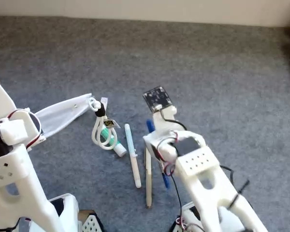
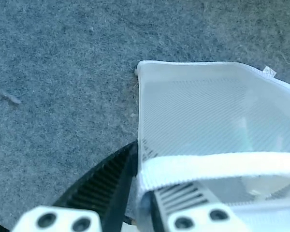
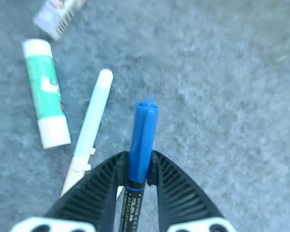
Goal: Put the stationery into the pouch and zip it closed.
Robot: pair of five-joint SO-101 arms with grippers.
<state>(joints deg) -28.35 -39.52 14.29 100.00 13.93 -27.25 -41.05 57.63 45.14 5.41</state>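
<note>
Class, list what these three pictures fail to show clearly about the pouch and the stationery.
High view: the left arm hides the near end of the pouch, so its zip cannot be judged.
High view: the right arm covers most of the blue pen.
Right wrist view: a tag is blurred and cut off by the edge.

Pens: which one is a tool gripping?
The dark blue pen, clamped in the right tool. The pale blue pen and the beige pen lie loose on the carpet.

One mesh pouch (image 1: pixel 63 116), one glue stick (image 3: pixel 46 92), three pens (image 1: pixel 132 154) (image 1: pixel 148 186) (image 1: pixel 150 126), possibly one looped cord (image 1: pixel 94 131)
</note>
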